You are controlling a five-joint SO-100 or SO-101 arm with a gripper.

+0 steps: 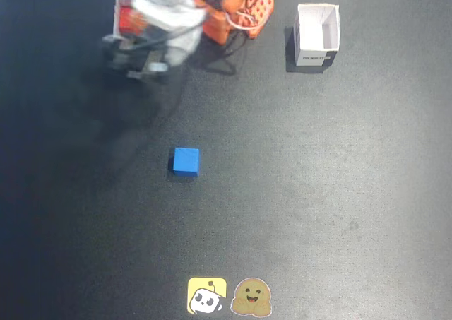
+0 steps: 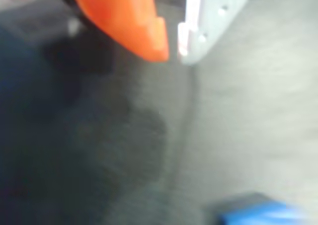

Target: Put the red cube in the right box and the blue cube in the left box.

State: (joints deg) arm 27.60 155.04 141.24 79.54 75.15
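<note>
Dark matte counter (image 1: 339, 214) fills the fixed view, two cartoon stickers (image 1: 229, 296) at its near edge. Farther back lies the blue cube (image 1: 186, 161), alone at mid-surface. Beyond, a white box (image 1: 316, 35) stands open-topped (label facing forward). Top left, the blurred arm's claw (image 2: 174, 53) shows tips nearly together, empty.

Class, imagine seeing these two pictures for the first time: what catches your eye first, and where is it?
The small bright blue cube sits alone mid-mat in the fixed view. An open white cardboard box stands at the top right, beside the blurred orange-and-white robot arm. In the wrist view, the claw hangs over bare mat.
</note>
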